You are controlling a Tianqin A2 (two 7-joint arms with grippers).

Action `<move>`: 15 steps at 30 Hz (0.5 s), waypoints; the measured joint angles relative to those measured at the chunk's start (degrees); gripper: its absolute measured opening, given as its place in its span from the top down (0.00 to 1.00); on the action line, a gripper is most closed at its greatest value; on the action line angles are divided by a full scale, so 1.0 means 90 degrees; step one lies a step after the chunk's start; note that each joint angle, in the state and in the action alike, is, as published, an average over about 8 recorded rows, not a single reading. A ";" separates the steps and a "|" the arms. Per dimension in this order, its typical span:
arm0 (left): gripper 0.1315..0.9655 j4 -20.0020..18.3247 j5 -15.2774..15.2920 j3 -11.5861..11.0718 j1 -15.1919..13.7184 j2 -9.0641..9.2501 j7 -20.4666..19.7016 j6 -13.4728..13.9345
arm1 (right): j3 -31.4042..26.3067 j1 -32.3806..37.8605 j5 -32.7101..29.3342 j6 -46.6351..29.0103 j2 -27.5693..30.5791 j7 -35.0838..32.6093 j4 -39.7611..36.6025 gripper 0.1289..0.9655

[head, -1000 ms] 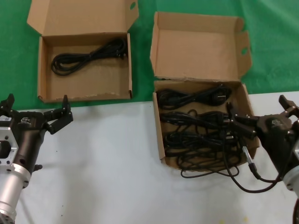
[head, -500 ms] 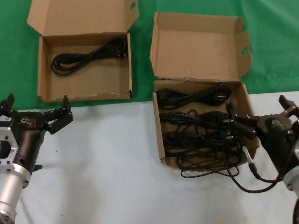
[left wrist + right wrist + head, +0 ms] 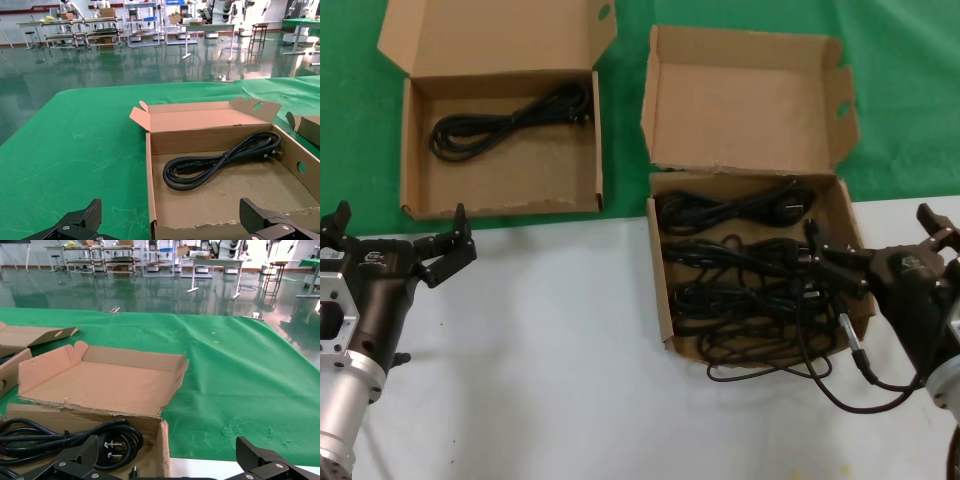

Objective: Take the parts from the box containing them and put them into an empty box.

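Note:
The squarish carton point(image 3: 660, 300) with the side-tabbed lid stands at the right and holds several black power cords point(image 3: 740, 280); one loop point(image 3: 770, 372) spills over its front wall onto the table. My right gripper point(image 3: 873, 235) is open and empty, low at the carton's right wall; the right wrist view shows it point(image 3: 167, 447) straddling that wall point(image 3: 164, 450), with a cord and plug point(image 3: 75, 437) just inside. The wide shallow carton point(image 3: 415, 150) at the far left holds one cord point(image 3: 510, 120). My left gripper point(image 3: 398, 228) is open and empty in front of it, also in the left wrist view point(image 3: 170, 212), facing the carton point(image 3: 150, 175) and its cord point(image 3: 220, 160).
Both cartons' backs rest on green cloth point(image 3: 910, 90); their fronts meet a white tabletop point(image 3: 550, 340). A grey-tipped cable point(image 3: 855, 350) from the carton trails on the table beside the squarish carton. Both lids stand open at the back.

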 joint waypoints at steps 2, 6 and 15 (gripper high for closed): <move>0.00 0.0000 0.0000 0.0000 0.0000 0.0000 0.0000 0.0000 | 0.0000 0.0000 0.0000 0.0000 0.0000 0.0000 0.0000 0.00; 0.00 0.0000 0.0000 0.0000 0.0000 0.0000 0.0000 0.0000 | 0.0000 0.0000 0.0000 0.0000 0.0000 0.0000 0.0000 0.00; 0.00 0.0000 0.0000 0.0000 0.0000 0.0000 0.0000 0.0000 | 0.0000 0.0000 0.0000 0.0000 0.0000 0.0000 0.0000 0.00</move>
